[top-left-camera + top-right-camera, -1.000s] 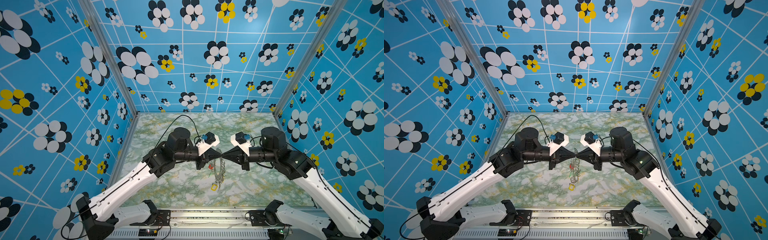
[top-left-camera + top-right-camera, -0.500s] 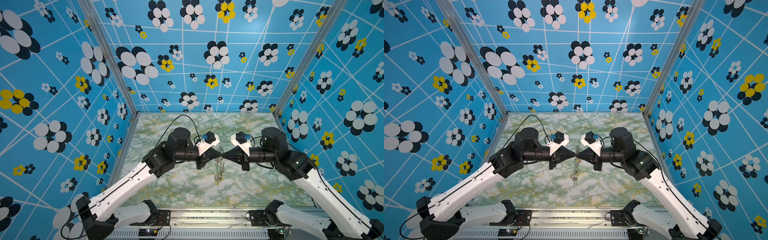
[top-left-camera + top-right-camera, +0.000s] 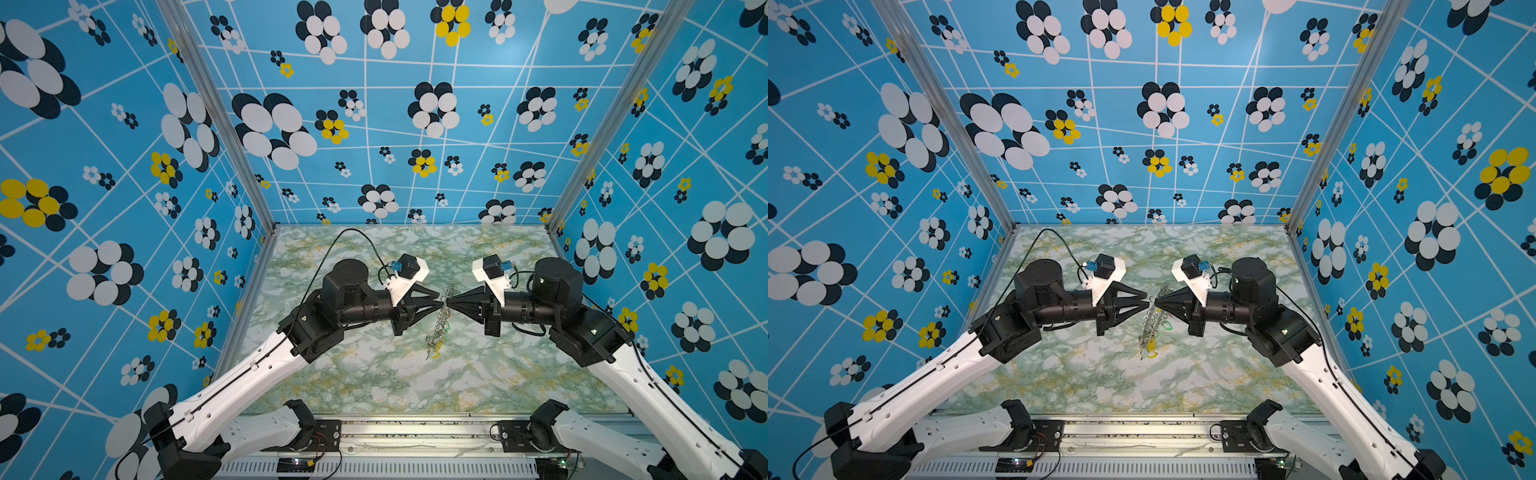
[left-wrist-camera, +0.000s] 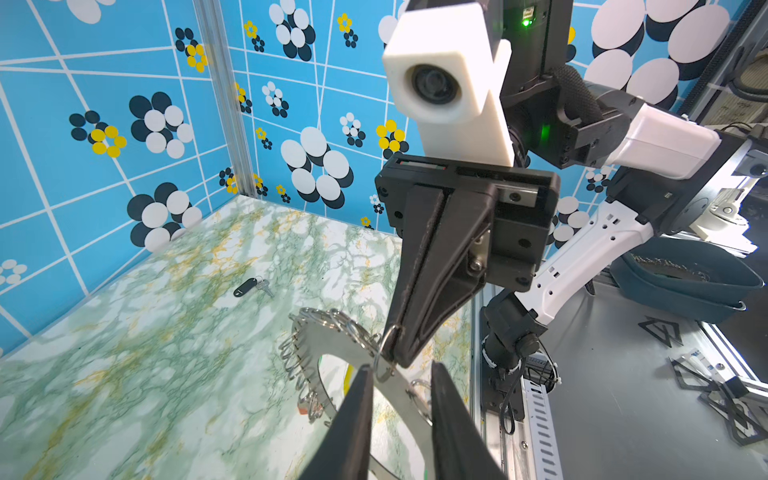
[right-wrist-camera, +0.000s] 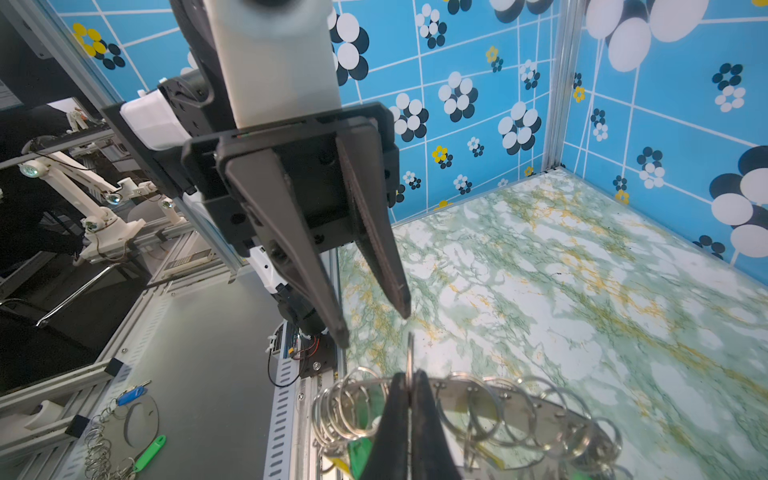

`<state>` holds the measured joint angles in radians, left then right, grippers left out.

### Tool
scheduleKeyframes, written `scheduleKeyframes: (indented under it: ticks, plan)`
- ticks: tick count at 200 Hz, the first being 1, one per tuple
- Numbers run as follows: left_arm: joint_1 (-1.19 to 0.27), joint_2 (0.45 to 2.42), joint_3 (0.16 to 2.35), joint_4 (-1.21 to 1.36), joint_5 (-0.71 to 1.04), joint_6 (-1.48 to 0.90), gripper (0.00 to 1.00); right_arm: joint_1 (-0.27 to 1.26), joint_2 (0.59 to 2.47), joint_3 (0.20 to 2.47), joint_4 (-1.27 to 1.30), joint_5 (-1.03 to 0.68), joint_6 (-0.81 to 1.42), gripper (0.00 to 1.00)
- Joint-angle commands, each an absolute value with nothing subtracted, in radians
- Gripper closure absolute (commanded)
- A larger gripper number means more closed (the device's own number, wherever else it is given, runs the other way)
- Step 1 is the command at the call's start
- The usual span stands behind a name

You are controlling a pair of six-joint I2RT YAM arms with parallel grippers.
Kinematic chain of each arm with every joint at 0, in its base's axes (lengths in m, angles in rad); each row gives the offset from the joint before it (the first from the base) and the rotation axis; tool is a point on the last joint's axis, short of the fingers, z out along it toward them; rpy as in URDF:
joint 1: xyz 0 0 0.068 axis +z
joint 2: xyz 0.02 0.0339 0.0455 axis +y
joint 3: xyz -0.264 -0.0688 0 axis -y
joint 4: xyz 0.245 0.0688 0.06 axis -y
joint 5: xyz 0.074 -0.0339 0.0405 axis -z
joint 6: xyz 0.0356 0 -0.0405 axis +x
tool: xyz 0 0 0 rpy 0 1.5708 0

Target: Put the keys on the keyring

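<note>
R fingers [image 5: 390,428] pinch a wire loop [image 5: 410,353] of keyring [image 4: 330,345], held edge-on above bench [image 4: 166,332]; L fingers [image 4: 353,424] slightly spread beside it, empty. Black-tag key [image 4: 252,286] lies well apart on bench. Prob step: freeing L; next, L must grab keyring again in the air, then R lets go

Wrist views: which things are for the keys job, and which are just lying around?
For the job:
- large flat grey metal keyring disc, rimmed with wire loops
- small silver key with a black oblong plastic tag, on the green marbled table

Just lying about, outside the walls:
- dark blue tub
- green plastic tag on a bunch of wire rings
- blue plastic tag
</note>
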<state>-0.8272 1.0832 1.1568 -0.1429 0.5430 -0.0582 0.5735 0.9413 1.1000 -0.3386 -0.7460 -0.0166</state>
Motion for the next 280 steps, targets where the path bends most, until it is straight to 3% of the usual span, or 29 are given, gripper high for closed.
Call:
scheduleKeyframes:
  ticks: [1,64,142,244,280]
  plan:
    - [-0.82,1.079,1.137,-0.08,0.56,-0.098,0.72,0.558,0.915,1.09,-0.219,-0.805,0.044,1.0]
    - [-0.789,1.081,1.103,0.006,0.575,-0.159,0.7,0.553,0.931,1.097,-0.203,-0.849,0.062,1.0]
    - [-0.791,1.111,1.114,0.032,0.658,-0.184,0.83,0.549,0.933,1.095,-0.189,-0.844,0.066,1.0]
    - [-0.795,1.127,1.13,0.075,0.692,-0.202,0.9,0.547,0.95,1.096,-0.18,-0.868,0.08,1.0]
    - [-0.802,1.129,1.13,0.085,0.7,-0.202,1.0,0.548,0.951,1.098,-0.184,-0.872,0.078,1.0]
